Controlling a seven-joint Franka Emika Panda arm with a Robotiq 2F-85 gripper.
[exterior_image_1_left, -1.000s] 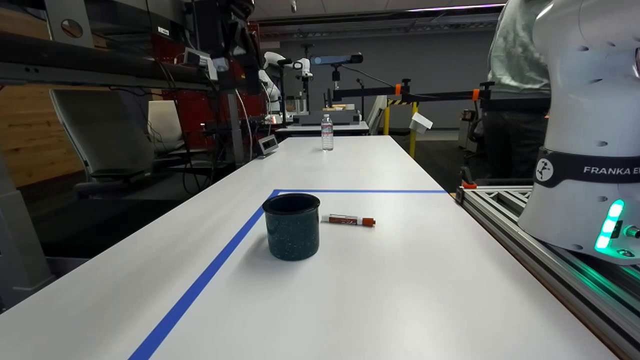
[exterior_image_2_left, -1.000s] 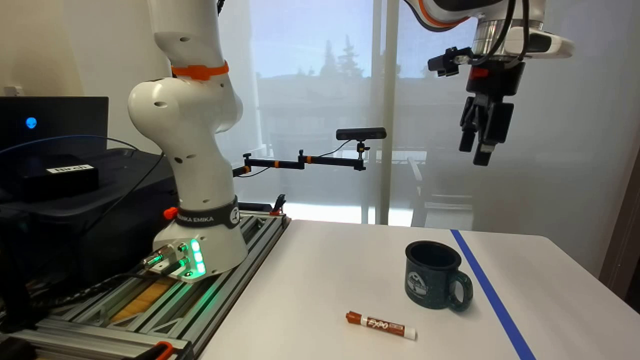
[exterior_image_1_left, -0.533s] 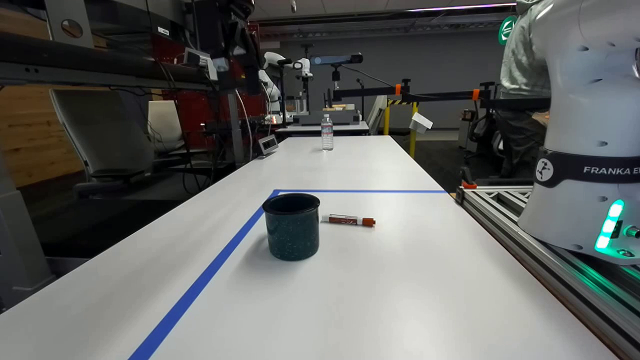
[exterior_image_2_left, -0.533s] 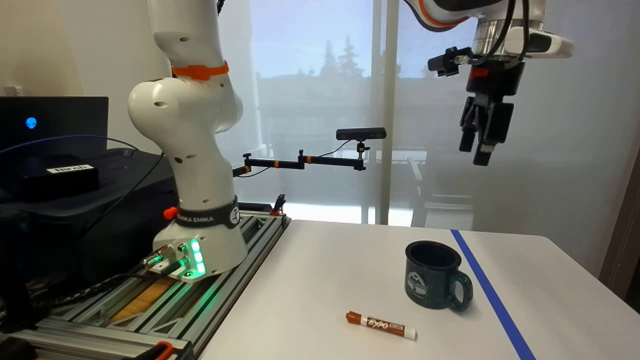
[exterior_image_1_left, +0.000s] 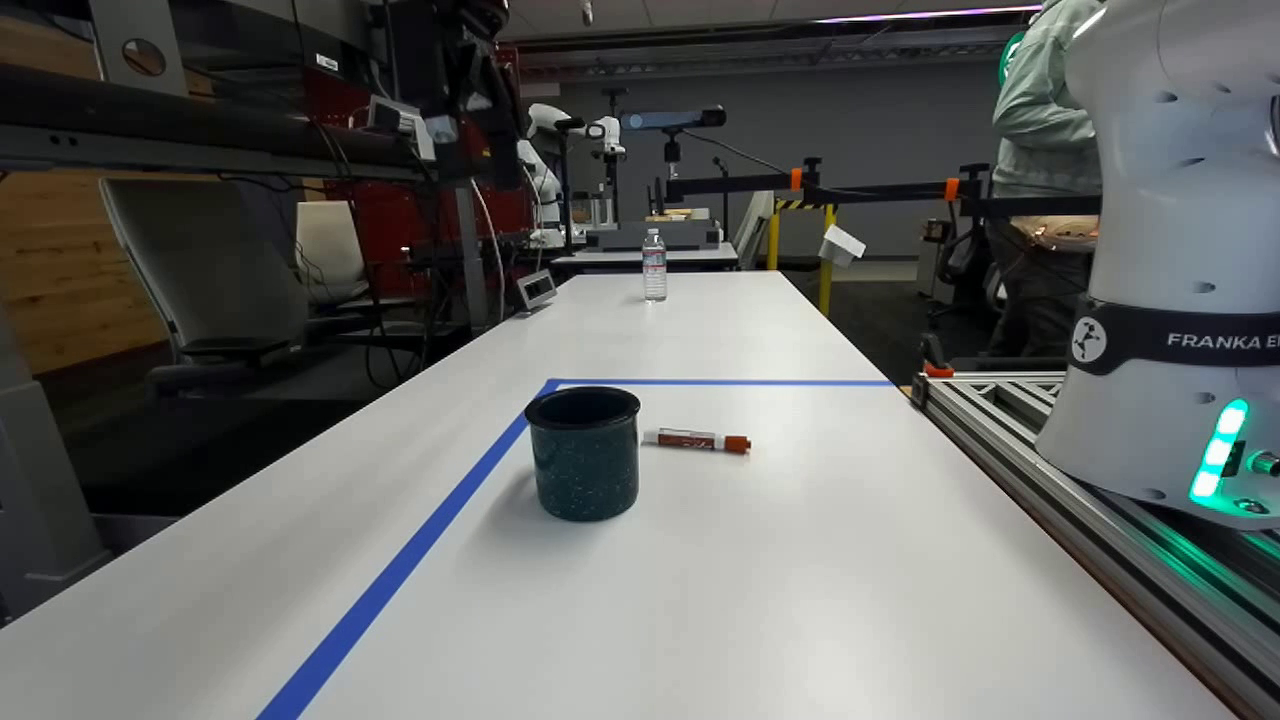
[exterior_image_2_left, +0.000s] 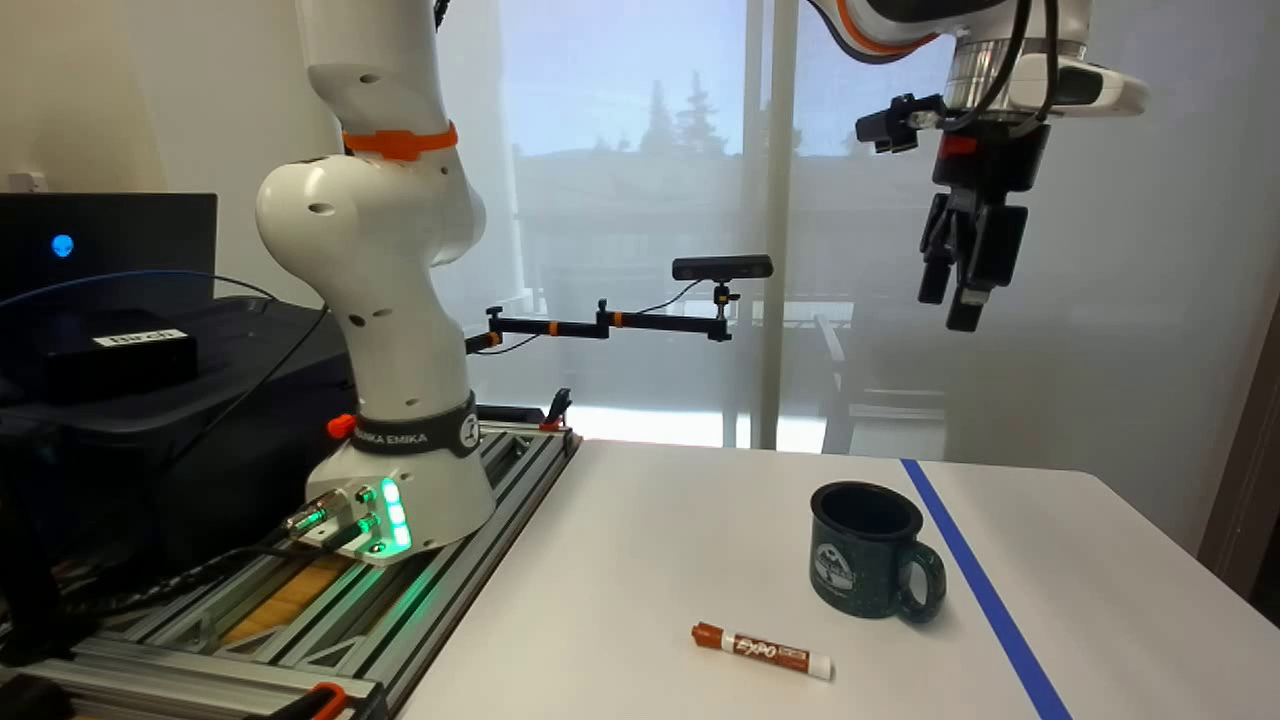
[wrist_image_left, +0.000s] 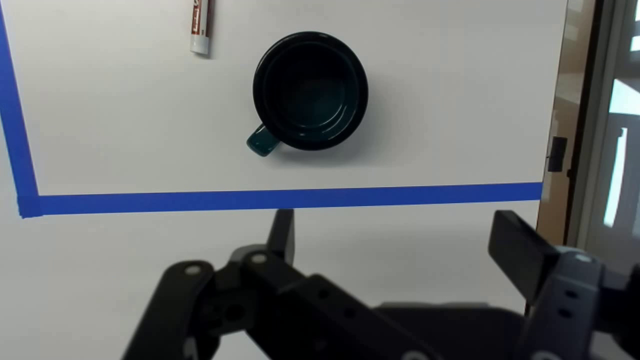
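Observation:
My gripper (wrist_image_left: 394, 216) stands wide open in the wrist view, with only white tabletop seen between its fingers (wrist_image_left: 520, 250). In an exterior view the gripper (exterior_image_2_left: 948, 310) hangs high over the table, pointing down and touching nothing. Nearest below it is a dark green speckled mug (exterior_image_2_left: 865, 550), upright, its handle towards the blue tape. The wrist view has the mug (wrist_image_left: 310, 92) ahead of the fingers, beyond the tape line. A brown-and-white Expo marker (exterior_image_2_left: 762, 651) lies flat near the mug, apart from it. Part of the marker (wrist_image_left: 200, 25) is cut off by the wrist view's top edge.
Blue tape (exterior_image_1_left: 400, 560) marks lines on the white table (exterior_image_1_left: 800, 600). A water bottle (exterior_image_1_left: 654, 266) and a small grey device (exterior_image_1_left: 535, 290) stand farther back. The arm's base is on a metal rail frame (exterior_image_2_left: 500, 560). A camera on a bracket (exterior_image_2_left: 722, 268) reaches over the table's side.
The arm, gripper, mug and marker have not visibly moved. Behind the robot, a person in the background has shifted position and turned.

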